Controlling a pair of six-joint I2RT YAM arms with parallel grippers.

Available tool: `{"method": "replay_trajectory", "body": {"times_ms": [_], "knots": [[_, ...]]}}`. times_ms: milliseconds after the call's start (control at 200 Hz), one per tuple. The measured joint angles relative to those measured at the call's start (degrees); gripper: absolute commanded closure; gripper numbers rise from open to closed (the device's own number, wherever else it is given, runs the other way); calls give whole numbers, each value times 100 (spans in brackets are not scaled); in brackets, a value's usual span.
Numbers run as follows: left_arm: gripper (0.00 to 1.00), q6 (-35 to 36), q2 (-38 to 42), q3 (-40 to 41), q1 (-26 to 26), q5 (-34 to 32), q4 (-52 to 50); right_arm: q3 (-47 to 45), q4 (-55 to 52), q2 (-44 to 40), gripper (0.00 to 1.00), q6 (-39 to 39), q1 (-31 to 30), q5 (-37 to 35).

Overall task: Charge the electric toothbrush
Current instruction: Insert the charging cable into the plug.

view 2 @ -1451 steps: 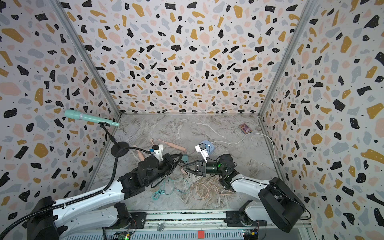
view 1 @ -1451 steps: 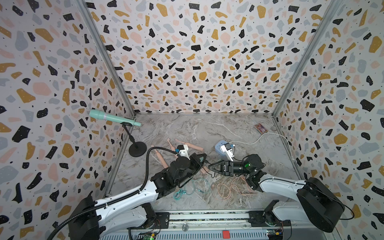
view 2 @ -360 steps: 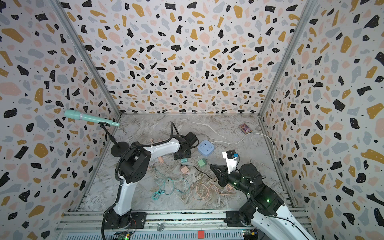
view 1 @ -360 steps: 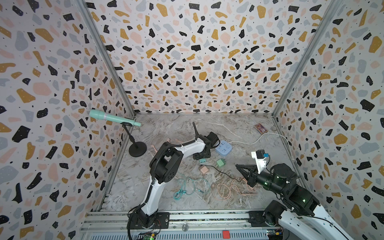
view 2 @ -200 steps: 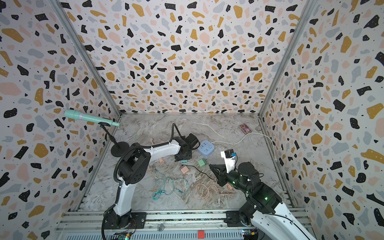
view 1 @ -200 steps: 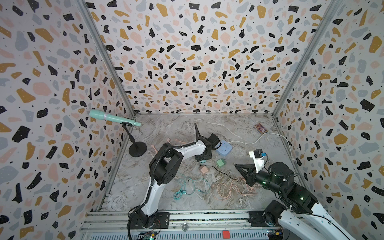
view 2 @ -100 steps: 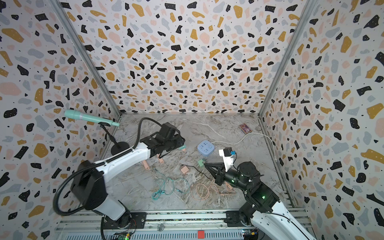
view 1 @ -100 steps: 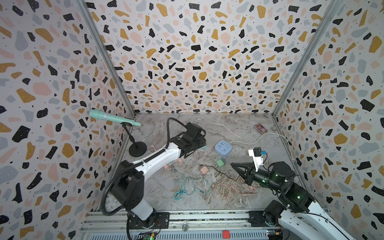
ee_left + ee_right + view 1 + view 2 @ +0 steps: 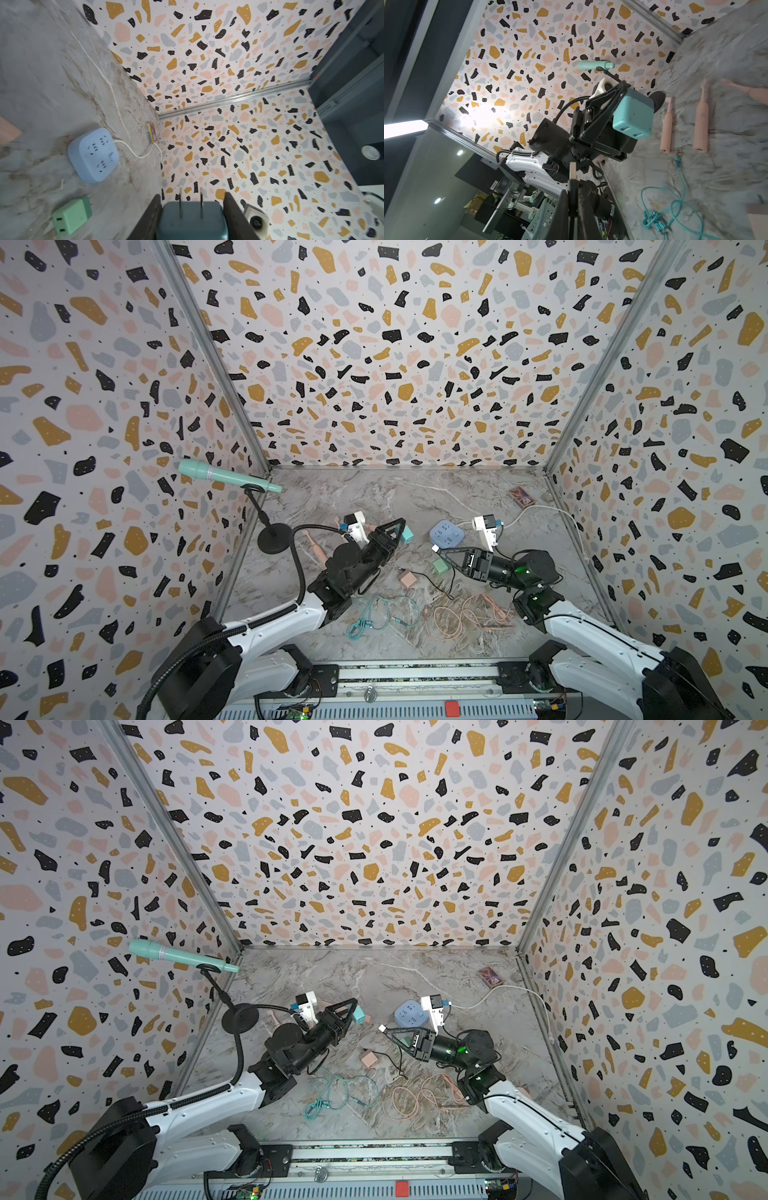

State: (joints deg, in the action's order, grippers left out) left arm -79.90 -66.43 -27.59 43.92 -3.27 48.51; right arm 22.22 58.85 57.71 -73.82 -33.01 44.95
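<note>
A teal adapter [image 9: 633, 116] is being clamped by the left gripper [image 9: 400, 531]. A USB plug [image 9: 572, 170] is being pinched by the right gripper [image 9: 441, 552], with the adapter's ports facing it ahead of its jaws.

In both top views the pale pink electric toothbrushes [image 9: 314, 551] are mostly hidden behind the black left arm [image 9: 353, 564]. The teal square plug adapter [image 9: 191, 220] and a pink block [image 9: 8, 131] are cut off by the left wrist view's edges. The thin white connector [image 9: 572, 169] in the right pincer [image 9: 572, 184] is too small to identify. The marbled grey surface [image 9: 716, 52] is blurred there.
</note>
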Motion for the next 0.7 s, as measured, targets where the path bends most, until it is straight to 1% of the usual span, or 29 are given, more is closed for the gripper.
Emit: {"method": "replay_trajectory", "body": {"times_ms": [120, 270, 426, 546, 701], "knots": [[100, -129, 11, 203, 376, -356, 955, 13, 599, 293, 100, -334, -234, -37], [100, -212, -39, 452, 699, -782, 1759, 59, 654, 326, 100, -409, -455, -229], [100, -229, -184, 549, 890, -1126, 2133, 201, 402, 321, 100, -297, -608, -446], [100, -229, -273, 549, 999, -1298, 2347, 297, 85, 317, 100, -164, -748, -651], [100, -225, -420, 549, 1156, -1517, 2623, 304, -66, 348, 100, -153, -822, -837]]}}
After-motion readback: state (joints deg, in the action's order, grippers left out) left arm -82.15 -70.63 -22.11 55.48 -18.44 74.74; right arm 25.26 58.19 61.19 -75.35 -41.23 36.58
